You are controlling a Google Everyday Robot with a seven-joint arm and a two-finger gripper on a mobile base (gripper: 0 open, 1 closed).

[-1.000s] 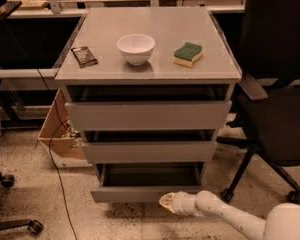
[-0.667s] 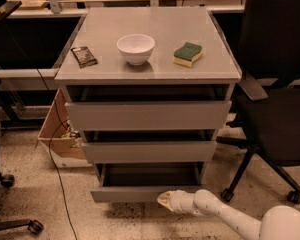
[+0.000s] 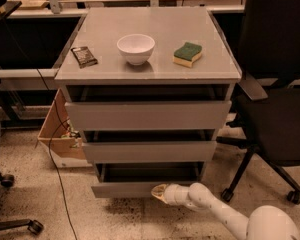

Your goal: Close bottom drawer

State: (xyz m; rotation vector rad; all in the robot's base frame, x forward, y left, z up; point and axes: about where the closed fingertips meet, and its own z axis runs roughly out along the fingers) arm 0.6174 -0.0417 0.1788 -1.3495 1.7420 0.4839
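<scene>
Nearest the camera, the robot's white arm reaches in from the lower right corner over the speckled floor. At its end the gripper sits low at the front of the bottom drawer, right of the front's middle and at its lower edge. The claw is together, as its pale tip reads as a single shape.

The bottom drawer is the lowest of the grey cabinet's three and stands pulled out a little, with a dark opening showing behind its flat front. Above it are the middle drawer and the top drawer, each wider than the one beneath.

A black cable trails across the floor on the left, beside an open cardboard box tucked against the cabinet's left side. A black office chair stands just to the right of the cabinet.

On the cabinet top lie a dark snack wrapper at the left, a white bowl in the middle and a green and yellow sponge at the right, all apart from one another. A workbench runs behind.
</scene>
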